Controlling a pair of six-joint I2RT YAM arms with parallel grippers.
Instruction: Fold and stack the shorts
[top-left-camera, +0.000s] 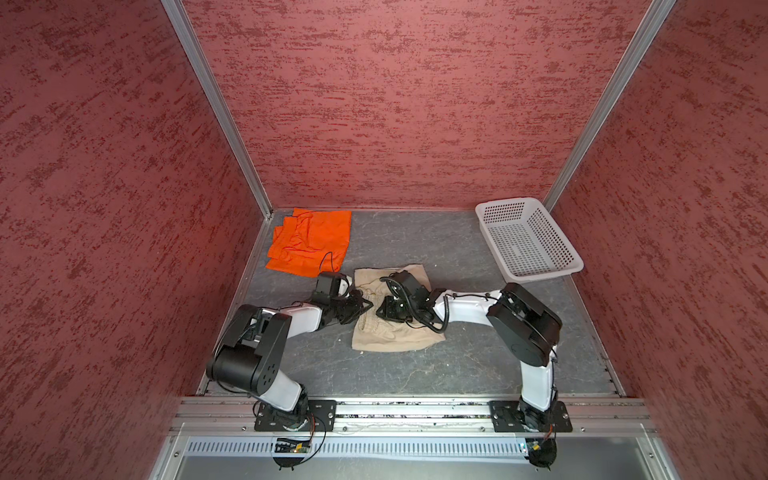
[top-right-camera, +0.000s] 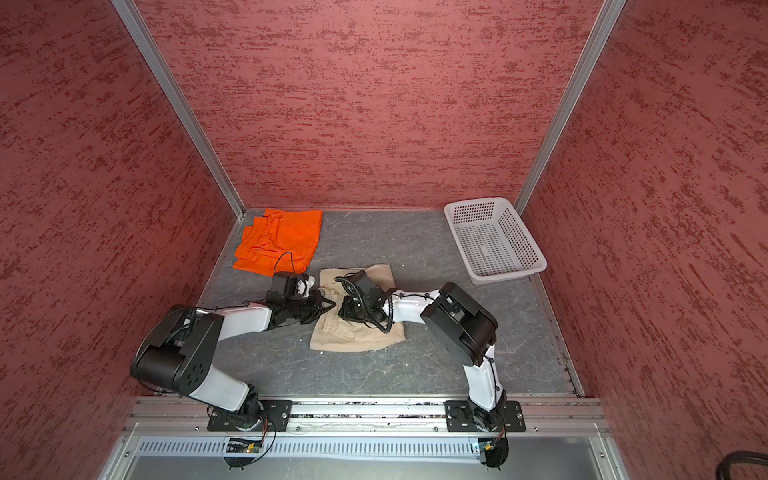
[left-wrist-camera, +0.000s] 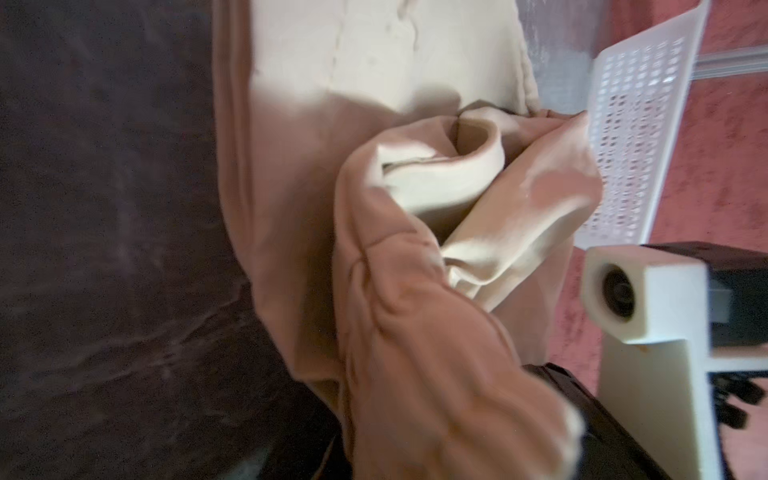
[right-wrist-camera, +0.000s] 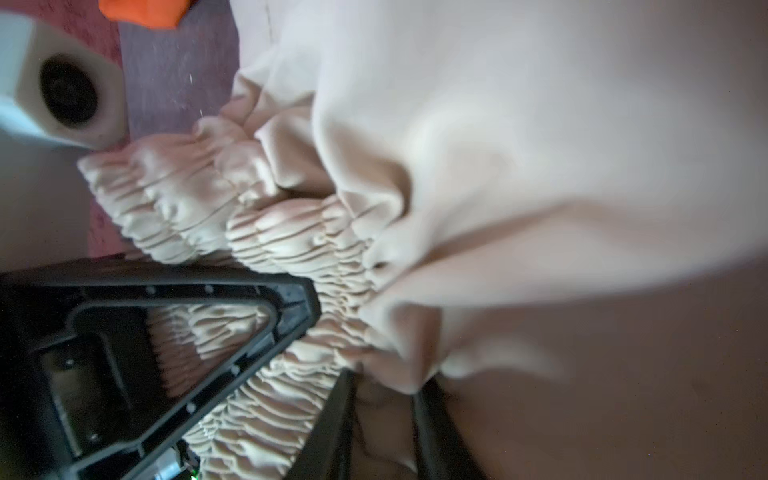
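Top views show beige shorts centred on the bench, long axis 12-to-6; left jaws from 9 o'clock pinch their waistband, right jaws from 3 stand partly open; orange shorts lie at 11.

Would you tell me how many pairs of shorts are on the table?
2: bright orange cloth shorts in the far left corner; beige cloth shorts at the centre. None seem hidden.
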